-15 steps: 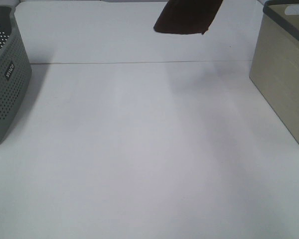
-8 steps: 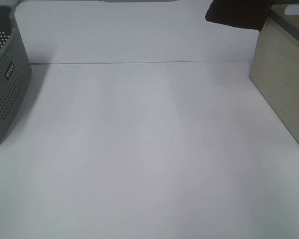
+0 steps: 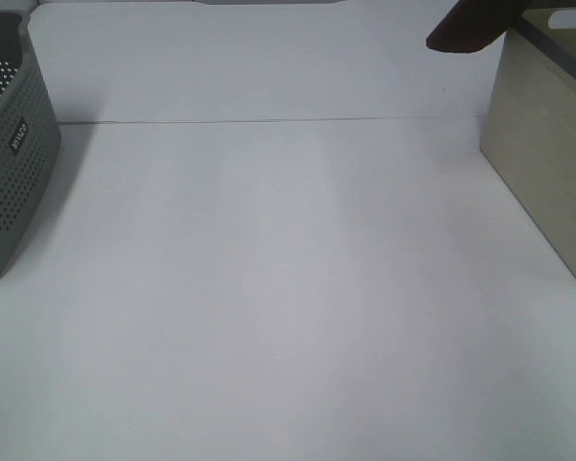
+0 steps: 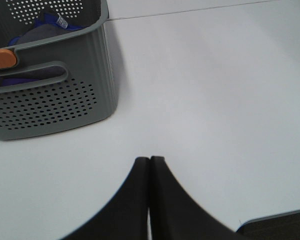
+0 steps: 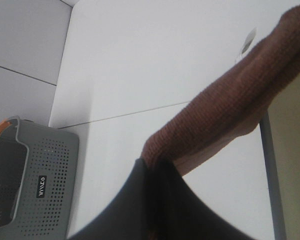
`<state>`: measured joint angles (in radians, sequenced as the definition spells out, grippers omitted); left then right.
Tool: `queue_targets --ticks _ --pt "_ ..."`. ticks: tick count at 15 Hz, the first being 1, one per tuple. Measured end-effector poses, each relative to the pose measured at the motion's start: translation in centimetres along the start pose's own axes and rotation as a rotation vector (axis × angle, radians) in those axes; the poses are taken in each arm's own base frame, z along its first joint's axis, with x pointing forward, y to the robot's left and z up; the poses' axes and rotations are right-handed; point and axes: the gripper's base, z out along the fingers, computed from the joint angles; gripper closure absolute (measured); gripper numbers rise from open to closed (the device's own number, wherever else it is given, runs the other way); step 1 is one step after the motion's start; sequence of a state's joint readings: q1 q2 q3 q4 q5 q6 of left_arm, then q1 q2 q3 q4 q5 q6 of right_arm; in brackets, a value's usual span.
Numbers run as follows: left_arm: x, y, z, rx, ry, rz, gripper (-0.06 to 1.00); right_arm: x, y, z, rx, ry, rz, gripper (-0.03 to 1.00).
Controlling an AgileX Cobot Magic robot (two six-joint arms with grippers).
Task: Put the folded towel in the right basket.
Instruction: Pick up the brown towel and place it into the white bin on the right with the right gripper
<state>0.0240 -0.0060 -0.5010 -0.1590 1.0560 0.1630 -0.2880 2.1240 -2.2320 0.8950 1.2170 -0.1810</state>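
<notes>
The folded brown towel (image 3: 472, 25) hangs at the top right of the high view, at the far-left rim of the beige right basket (image 3: 547, 144). In the right wrist view my right gripper (image 5: 157, 167) is shut on the towel (image 5: 230, 107), which sticks out over the basket's grey rim (image 5: 267, 160). The right gripper itself does not show in the high view. My left gripper (image 4: 150, 165) is shut and empty, well above the white table beside the grey left basket (image 4: 50, 95).
The grey perforated basket (image 3: 10, 144) stands at the table's left edge and holds blue and grey cloth (image 4: 45, 27). A thin seam (image 3: 269, 121) runs across the white table. The table's near edge shows in the left wrist view (image 4: 275, 220).
The towel has moved right across the top of the high view, from the middle to the beige basket's rim. The left arm has not moved.
</notes>
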Motion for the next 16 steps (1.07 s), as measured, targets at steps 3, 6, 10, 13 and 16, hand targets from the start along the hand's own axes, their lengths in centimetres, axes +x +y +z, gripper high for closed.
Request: queue_targets --ticks 3,6,10,13,16 --pt "0.0 0.0 0.0 0.0 0.0 0.0 0.94 0.0 1.0 -1.6 0.08 -0.015 -0.059 0.95" --pt "0.0 0.0 0.0 0.0 0.0 0.0 0.94 0.0 1.8 -3.6 0.207 -0.032 -0.138 0.95" --pt "0.0 0.0 0.0 0.0 0.0 0.0 0.94 0.1 1.9 -6.1 0.428 -0.032 -0.295 0.95" --pt "0.0 0.0 0.0 0.0 0.0 0.0 0.94 0.4 1.4 -6.1 0.465 0.013 -0.399 0.95" --pt "0.0 0.0 0.0 0.0 0.0 0.0 0.94 1.4 -1.2 -5.3 0.582 0.127 -0.445 0.95"
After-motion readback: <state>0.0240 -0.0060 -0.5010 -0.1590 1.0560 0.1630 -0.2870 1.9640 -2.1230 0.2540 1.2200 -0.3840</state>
